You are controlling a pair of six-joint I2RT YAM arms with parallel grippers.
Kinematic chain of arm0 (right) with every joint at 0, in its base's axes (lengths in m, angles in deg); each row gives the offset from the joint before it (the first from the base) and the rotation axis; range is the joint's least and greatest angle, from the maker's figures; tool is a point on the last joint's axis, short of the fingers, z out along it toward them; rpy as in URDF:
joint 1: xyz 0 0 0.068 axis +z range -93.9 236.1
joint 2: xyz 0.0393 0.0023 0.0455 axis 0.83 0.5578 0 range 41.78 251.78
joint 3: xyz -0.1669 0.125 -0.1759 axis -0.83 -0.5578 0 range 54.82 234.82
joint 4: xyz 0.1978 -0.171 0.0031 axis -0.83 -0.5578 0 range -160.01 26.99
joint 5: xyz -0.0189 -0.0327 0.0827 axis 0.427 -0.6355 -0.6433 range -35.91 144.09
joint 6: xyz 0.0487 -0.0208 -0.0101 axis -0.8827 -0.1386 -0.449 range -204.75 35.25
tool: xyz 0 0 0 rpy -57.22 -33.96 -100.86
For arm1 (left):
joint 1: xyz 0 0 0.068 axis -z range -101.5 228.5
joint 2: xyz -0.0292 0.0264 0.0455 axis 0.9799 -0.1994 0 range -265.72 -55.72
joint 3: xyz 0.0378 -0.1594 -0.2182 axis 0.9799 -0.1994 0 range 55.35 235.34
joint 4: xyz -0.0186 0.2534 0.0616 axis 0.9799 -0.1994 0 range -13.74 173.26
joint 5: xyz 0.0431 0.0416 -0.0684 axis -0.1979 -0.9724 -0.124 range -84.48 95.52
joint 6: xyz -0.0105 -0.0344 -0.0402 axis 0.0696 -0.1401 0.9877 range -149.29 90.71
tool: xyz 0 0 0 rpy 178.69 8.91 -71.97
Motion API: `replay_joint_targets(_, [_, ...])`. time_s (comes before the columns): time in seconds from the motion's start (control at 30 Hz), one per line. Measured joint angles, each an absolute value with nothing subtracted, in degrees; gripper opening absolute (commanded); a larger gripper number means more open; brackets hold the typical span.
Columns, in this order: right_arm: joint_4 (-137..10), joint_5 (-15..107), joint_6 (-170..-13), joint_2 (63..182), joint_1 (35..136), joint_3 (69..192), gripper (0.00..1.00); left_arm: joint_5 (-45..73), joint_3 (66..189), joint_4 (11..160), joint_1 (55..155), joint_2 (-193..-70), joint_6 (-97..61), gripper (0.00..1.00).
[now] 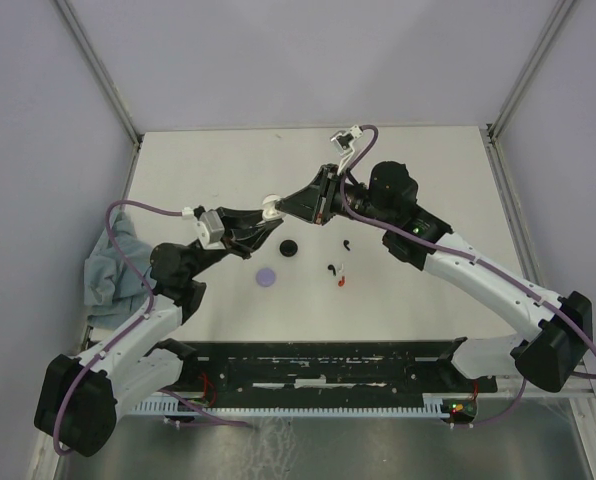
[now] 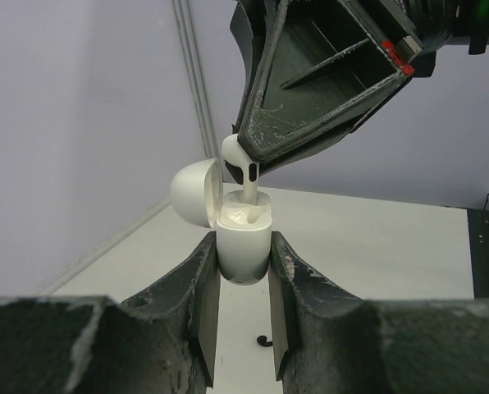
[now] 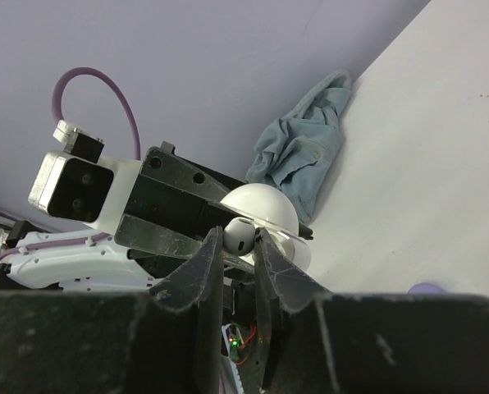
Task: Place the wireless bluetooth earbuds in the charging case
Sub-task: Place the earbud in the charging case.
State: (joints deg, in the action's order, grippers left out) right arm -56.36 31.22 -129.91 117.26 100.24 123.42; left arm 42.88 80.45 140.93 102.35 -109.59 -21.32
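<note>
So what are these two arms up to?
The left arm's fingers hold a white case, lid open, above the table. The right arm's fingers pinch a white earbud, its stem tip at the case's slot and not yet seated. More earbuds lie on the table.

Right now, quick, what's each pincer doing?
Left pincer: closed on the white charging case.
Right pincer: closed on a white earbud, stem at the case's opening.
</note>
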Motion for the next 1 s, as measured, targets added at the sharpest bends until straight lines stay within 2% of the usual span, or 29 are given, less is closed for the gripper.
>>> replay_joint_targets(0.57, [-52.4, 30.6, -135.5, 118.1, 100.2, 122.2, 0.19, 41.6, 79.9, 143.5, 102.4, -110.2, -20.7, 0.03])
replay_joint_targets(0.67, [-52.0, 30.8, -135.8, 118.2, 100.2, 121.7, 0.25, 41.6, 79.5, 143.4, 102.4, -110.2, -20.6, 0.03])
replay_joint_targets(0.77, [-51.8, 30.8, -136.1, 118.5, 100.2, 121.7, 0.34, 41.5, 79.3, 143.4, 102.3, -110.2, -20.6, 0.03])
replay_joint_targets(1.0, [-53.5, 32.9, -134.7, 118.3, 100.3, 121.6, 0.43, 41.4, 79.0, 143.2, 102.4, -110.2, -20.6, 0.03])
